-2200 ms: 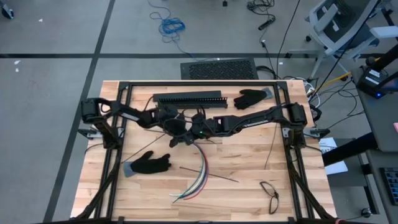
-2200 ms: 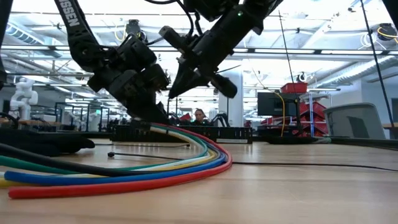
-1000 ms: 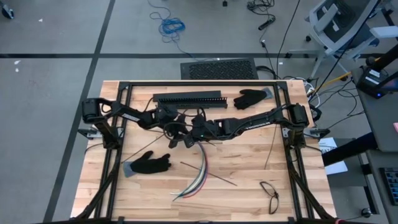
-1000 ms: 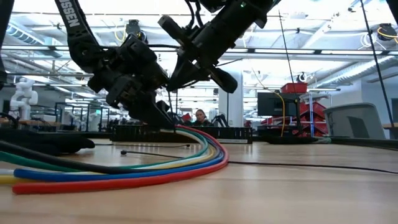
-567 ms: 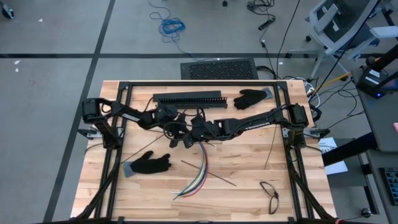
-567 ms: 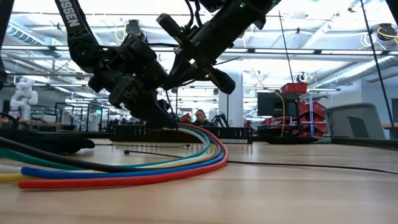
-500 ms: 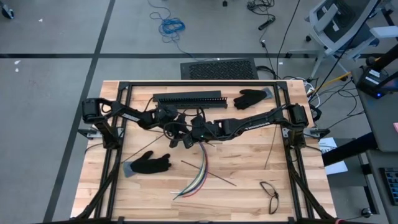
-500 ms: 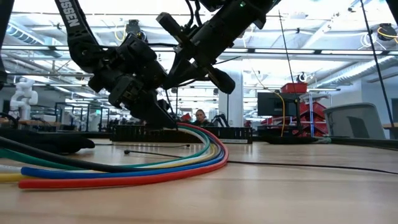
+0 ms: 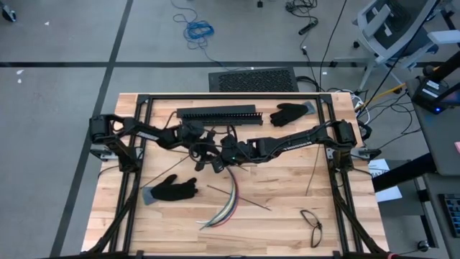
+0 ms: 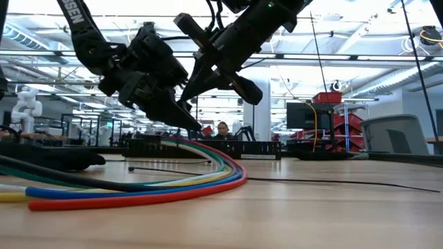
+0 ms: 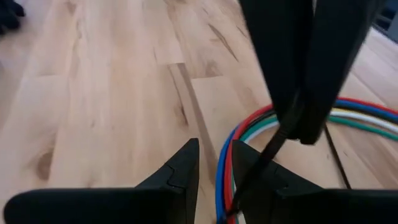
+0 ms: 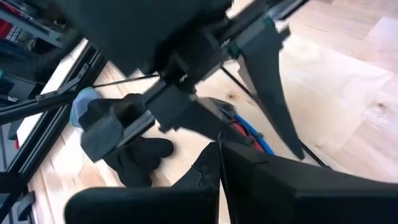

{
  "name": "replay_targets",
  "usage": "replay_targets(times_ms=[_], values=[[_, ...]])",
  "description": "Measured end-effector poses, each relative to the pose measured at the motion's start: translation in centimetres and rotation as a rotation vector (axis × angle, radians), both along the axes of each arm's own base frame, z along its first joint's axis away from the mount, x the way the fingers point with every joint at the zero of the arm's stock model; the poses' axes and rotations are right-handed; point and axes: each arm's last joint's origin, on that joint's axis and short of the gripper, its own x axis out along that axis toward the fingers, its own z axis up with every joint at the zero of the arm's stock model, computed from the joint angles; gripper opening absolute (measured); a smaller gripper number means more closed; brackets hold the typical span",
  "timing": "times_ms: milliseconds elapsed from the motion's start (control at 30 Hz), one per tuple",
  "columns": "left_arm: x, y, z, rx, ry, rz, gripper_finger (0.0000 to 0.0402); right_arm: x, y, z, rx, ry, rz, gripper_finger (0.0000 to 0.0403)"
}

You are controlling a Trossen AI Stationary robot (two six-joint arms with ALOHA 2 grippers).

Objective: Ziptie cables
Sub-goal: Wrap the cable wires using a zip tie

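The cables (image 9: 231, 193), a bundle of red, blue, yellow, white and green wires with a black one, curve over the wooden table (image 9: 287, 187). Their far ends rise into my left gripper (image 11: 214, 149), which is part open around them near the table's middle (image 9: 213, 164); their long parts lie on the wood (image 10: 138, 197). Just above and beside it, my right gripper (image 11: 305, 124) is shut on a thin black strip (image 11: 261, 162). The strip slants down to the cables. My left gripper holds the bundle near its far end (image 11: 222, 180) between its two fingers, slanting down from the table's left. The blue and red wires show in the gap. That end is lifted off the wood; the other parts curve away slack on the table. My right gripper pinches the thin black strip by its upper end (image 11: 287, 129) between its shut fingertips, slanting down from the table's right. The strip hangs at a slant below them, and its lower part (image 11: 239, 193) reaches the cables beside my left gripper's finger.
A long black slotted bar (image 9: 218, 114) lies at the far edge. Black gloves lie at the far right (image 9: 290, 113) and near left (image 9: 172, 190). A loose black strip (image 9: 248, 201) crosses beside the cables, and glasses (image 9: 311, 221) lie near right.
My left gripper has risen a little with the cables' far ends, which now stand higher off the wood; the bundle's bend has drawn slightly toward it. My right gripper has kept its place, still shut on the strip.
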Motion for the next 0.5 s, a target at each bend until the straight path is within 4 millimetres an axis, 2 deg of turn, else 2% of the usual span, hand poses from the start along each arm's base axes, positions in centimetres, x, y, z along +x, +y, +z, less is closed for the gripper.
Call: replay_targets(times_ms=[267,500], values=[[0.0,-0.5,-0.2,0.004,0.020,-0.016,0.0091,0.1,0.0,0.1,0.003,-0.017,-0.002,0.0000],[-0.4,0.6,-0.2,0.001,0.033,0.022,0.0091,-0.2,0.2,-0.2,0.004,0.031,0.007,0.0000]])
